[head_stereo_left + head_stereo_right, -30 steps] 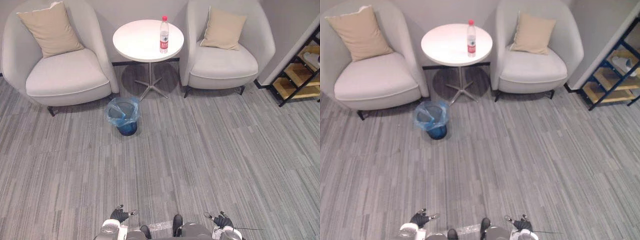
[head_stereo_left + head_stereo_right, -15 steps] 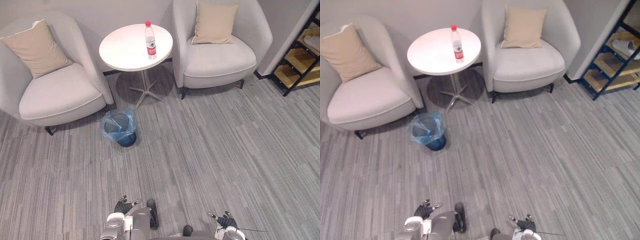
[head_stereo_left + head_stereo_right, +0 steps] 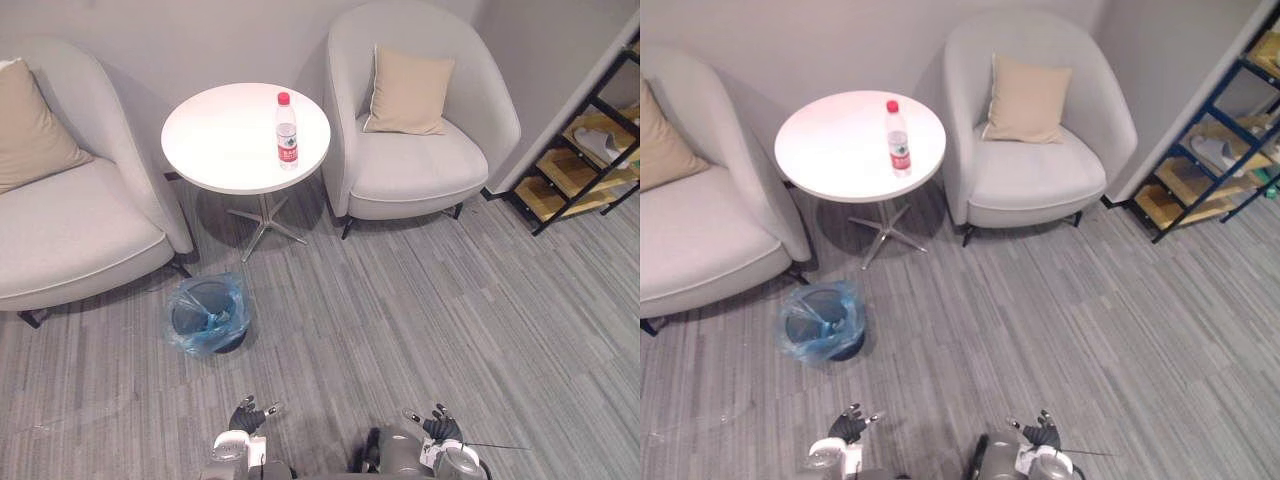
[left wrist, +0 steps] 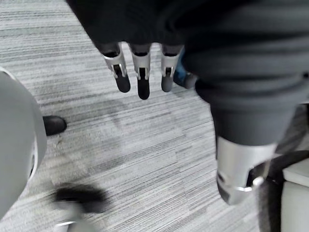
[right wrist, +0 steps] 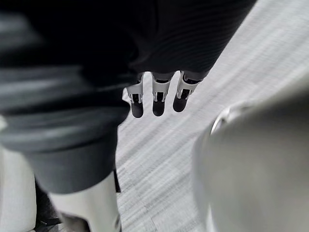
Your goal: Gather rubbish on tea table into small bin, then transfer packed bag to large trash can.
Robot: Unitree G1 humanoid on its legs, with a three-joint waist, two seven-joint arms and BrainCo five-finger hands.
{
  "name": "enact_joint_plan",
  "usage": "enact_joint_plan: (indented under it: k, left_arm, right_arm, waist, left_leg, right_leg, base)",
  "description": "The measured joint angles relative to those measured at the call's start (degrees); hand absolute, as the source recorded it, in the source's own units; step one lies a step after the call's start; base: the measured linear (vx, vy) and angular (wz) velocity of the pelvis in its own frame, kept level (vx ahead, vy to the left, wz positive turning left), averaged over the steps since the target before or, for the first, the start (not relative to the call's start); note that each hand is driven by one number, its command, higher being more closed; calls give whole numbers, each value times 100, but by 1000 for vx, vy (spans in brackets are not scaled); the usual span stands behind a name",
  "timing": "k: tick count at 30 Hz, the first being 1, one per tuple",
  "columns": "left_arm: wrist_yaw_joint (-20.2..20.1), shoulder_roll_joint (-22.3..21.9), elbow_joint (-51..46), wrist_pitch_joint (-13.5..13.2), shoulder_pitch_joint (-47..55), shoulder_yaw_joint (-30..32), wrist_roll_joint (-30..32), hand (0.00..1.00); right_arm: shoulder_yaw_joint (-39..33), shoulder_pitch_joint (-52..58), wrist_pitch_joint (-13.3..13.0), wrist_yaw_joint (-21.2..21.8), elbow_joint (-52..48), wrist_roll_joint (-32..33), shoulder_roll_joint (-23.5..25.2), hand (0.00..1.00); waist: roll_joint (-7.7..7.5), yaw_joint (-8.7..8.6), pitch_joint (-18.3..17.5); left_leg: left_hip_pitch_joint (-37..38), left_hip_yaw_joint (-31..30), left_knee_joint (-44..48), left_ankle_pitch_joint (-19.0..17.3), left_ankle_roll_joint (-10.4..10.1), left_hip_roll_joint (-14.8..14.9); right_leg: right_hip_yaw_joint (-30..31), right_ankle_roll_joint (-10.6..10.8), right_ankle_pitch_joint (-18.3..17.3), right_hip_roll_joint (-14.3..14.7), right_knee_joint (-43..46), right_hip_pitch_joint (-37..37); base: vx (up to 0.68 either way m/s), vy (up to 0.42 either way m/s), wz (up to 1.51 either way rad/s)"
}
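— Comparing with a second ago, what is seen to have changed?
— The whole scene is shifted in the head views, so the camera is judged to have moved. The table point(image 3: 215, 140) is now shown nearer, at 11 o'clock, and the bin point(image 3: 207, 315) at 8 o'clock. Nothing is taken to have been displaced. An approach is judged under way; no rubbish is gathered yet.
— Where is the rubbish found?
— A bottle point(image 3: 287, 130) is stood upright on the table, at 3 o'clock of its top. The bin is set on the carpet point(image 3: 400, 300) at 7 o'clock from the table.
— And the hands?
— The left hand point(image 3: 247, 415) is hung at 7 o'clock of the view, the right hand point(image 3: 437, 428) at 5 o'clock. The fingers point(image 4: 141, 77) of each are seen straight and relaxed, with nothing grasped.
— What is noted of materials?
— The bottle is clear plastic, slim and round, red-capped; it is judged light and easily tipped. The table top is smooth, white and round on a thin metal pedestal. The bin is dark and round, lined with a crinkled blue bag.
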Motion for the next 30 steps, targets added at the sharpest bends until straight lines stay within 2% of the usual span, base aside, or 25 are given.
enact_joint_plan:
  k: [1,2,3,4,5,6,7,9,10,11,12,13,15,16,17,18,19,21,22,23,25,26,27,28,30]
  left_arm:
    - [0,27,30,-1,60,3,7,0]
    - [12,-109,184,7,20,53,12,0]
    - [0,-201,210,2,13,60,48,0]
    - [1,-261,209,-4,5,112,52,0]
    - [-3,-337,204,2,-31,309,54,0]
    - [-3,-368,157,1,-41,472,52,0]
    - [-1,-383,41,-4,-31,625,51,0]
    - [0,-361,-198,-17,-29,713,49,0]
    - [0,-361,-334,-20,-29,710,48,0]
    - [-2,-375,-404,-22,-29,708,49,0]
    - [0,-404,-483,-34,-32,712,49,0]
    - [2,-424,-524,-44,-38,711,48,0]
    - [3,-451,-557,-84,-43,712,49,0]
    - [2,-462,-544,-88,-50,708,49,0]
    - [1,-472,-509,-90,-61,685,49,0]
    - [-2,-456,-427,-119,-95,658,49,0]
    - [3,-394,-344,-118,-130,656,51,0]
    - [-3,-254,-273,-106,-138,645,51,0]
    - [-4,-248,-250,-100,-138,639,52,0]
    - [-3,-214,-198,-88,-128,622,51,0]
    - [-5,-129,-100,-70,-93,492,49,0]
    - [-8,-71,-35,-72,-83,375,47,0]
    - [-10,-29,58,-44,-86,248,46,0]
    - [-10,-28,88,-25,-89,228,42,0]
    - [-8,-31,96,-5,-33,212,20,0]
  right_arm:
    - [0,36,-2,3,51,9,-6,0]
    - [-2,-86,-12,21,84,-7,-160,0]
    - [-7,-76,-14,25,100,-8,-244,0]
    - [-7,-87,-15,26,106,-7,-271,0]
    - [-28,-69,-29,24,100,20,-254,0]
    - [-12,-60,-29,6,81,8,-248,0]
    - [115,-26,-35,3,72,7,-193,0]
    - [168,-8,-40,-23,65,15,-137,0]
    - [170,21,-44,-31,59,20,-100,0]
    - [169,34,-44,-33,56,20,-90,0]
    - [145,40,-43,-46,30,25,-71,0]
    - [118,51,-43,-56,-27,34,-58,0]
    - [56,76,-41,-90,-100,72,-9,0]
    - [38,60,-41,-93,-98,72,5,0]
    - [3,50,-44,-92,-77,70,-14,0]
    - [-10,-27,-45,-93,67,66,-20,0]
    - [2,-86,-24,-93,119,60,36,0]
    - [-3,-88,-31,-61,117,2,157,0]
    - [-2,-89,-29,-42,129,-10,156,0]
    - [-1,-89,-27,-12,147,-26,155,0]
    - [-4,-48,-25,10,159,-58,169,0]
    - [-4,-50,-32,27,161,-75,152,0]
    - [-3,-46,-25,39,189,-167,121,0]
    - [-1,-46,-19,45,190,-185,99,0]
    - [1,-50,-21,58,190,-210,43,0]
  waist:
    - [-136,-44,-40]
    - [236,-12,-32]
    - [342,-31,-93]
    - [413,3,-65]
    - [483,13,-2]
    - [476,6,11]
    - [404,31,86]
    - [331,124,173]
    - [265,160,176]
    - [259,186,179]
    - [253,218,180]
    - [257,255,179]
    - [239,287,193]
    - [225,296,187]
    - [225,307,179]
    - [188,361,176]
    - [71,370,145]
    - [-104,345,84]
    - [-101,358,85]
    - [-90,375,89]
    - [-76,355,67]
    - [-100,313,46]
    - [-93,261,27]
    - [-78,258,20]
    - [1,200,-11]
  left_leg:
    - [86,-123,2,-77,-128,-74]
    - [150,-244,61,-155,-296,228]
    - [59,-321,280,-50,-472,314]
    - [37,-321,490,-12,-537,395]
    - [-229,-407,1219,94,-707,518]
    - [-617,-496,2224,317,-688,631]
    - [-1177,-590,3596,552,-617,831]
    - [-1788,-412,4695,402,-503,1068]
    - [-2139,-247,4782,339,-391,1124]
    - [-2346,-137,4726,314,-345,1148]
    - [-2589,88,4425,268,-273,1160]
    - [-2691,257,4035,268,-274,1137]
    - [-2755,633,2586,294,-279,871]
    - [-2700,685,1836,445,-310,644]
    - [-2561,672,816,860,-288,356]
    - [-2351,574,366,1567,26,129]
    - [-2244,617,210,1621,59,-7]
    - [-2193,720,361,1311,206,-159]
    - [-2130,752,435,1178,205,-159]
    - [-1937,809,485,994,215,-167]
    - [-1454,820,354,755,269,-257]
    - [-1270,783,250,663,288,-346]
    - [-1062,688,188,545,302,-419]
    - [-960,644,169,497,298,-424]
    - [-688,399,7,465,284,-386]
  right_leg:
    - [143,-167,614,-16,-210,-7]
    - [-36,-223,423,179,130,0]
    - [-96,-272,121,241,113,93]
    - [-126,-312,71,293,105,153]
    - [-147,-376,-88,392,34,393]
    - [-185,-415,-195,436,-32,597]
    - [-234,-492,-323,491,-161,974]
    - [-277,-618,-593,534,-249,1461]
    - [-287,-608,-706,529,-337,1700]
    - [-306,-600,-750,532,-412,1822]
    - [-345,-463,-729,529,-567,1990]
    - [-372,-421,-733,522,-686,2088]
    - [-404,-324,-746,479,-938,2349]
    - [-436,-260,-763,443,-1028,2439]
    - [-435,-163,-802,406,-1116,2517]
    - [-289,-50,-858,346,-1169,2596]
    - [-233,10,-844,225,-1227,2624]
    - [-34,203,-850,7,-1096,2661]
    - [45,280,-898,-27,-875,2632]
    - [142,459,-1011,-119,-195,2477]
    - [236,656,-991,-329,1468,1943]
    - [232,687,-1028,-471,2119,1735]
    - [167,549,-1252,-610,2646,1527]
    - [85,500,-1347,-645,2780,1419]
    - [-68,336,-1606,-569,2604,1060]
  base:
    - [462,-275,46]
    - [418,-255,32]
    - [403,-238,12]
    - [395,-247,24]
    - [381,-267,14]
    - [432,-280,21]
    - [329,-206,8]
    - [281,-146,3]
    - [246,-132,8]
    - [238,-96,12]
    - [211,-47,11]
    - [292,-23,16]
    - [374,38,18]
    - [501,128,16]
    - [414,128,-4]
    - [492,152,-7]
    - [420,133,-2]
    - [450,161,7]
    - [387,158,-18]
    - [361,159,-28]
    - [367,158,-17]
    - [316,105,20]
    - [253,61,30]
    - [304,51,37]
    - [374,-16,51]
